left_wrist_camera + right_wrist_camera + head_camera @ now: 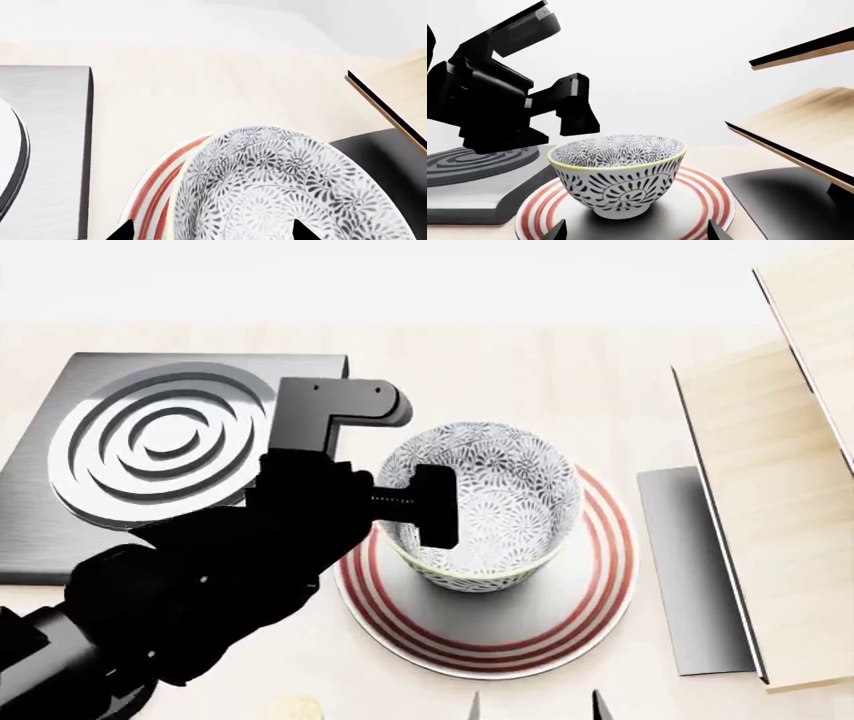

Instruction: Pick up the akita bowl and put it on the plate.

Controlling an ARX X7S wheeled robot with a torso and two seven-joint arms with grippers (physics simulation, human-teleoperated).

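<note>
The akita bowl [487, 502], white with a dense grey floral pattern, stands upright on the plate [587, 615], a white plate with red rings. The right wrist view shows the bowl [618, 175] resting on the plate [707, 200]. My left gripper [387, 502] hovers over the bowl's left rim, open; one finger [434, 508] sits above the bowl's inside. In the left wrist view its tips [213, 231] stand wide apart, straddling the bowl [280, 190] and the plate's rim [163, 190]. My right gripper [637, 231] is open near the plate's front edge, holding nothing.
A dark square burner [160, 440] with grey rings lies left of the plate. Tilted wooden panels [761, 500] and a grey slab [681, 570] stand close on the right. A small yellowish object [300, 708] lies at the front edge of the head view.
</note>
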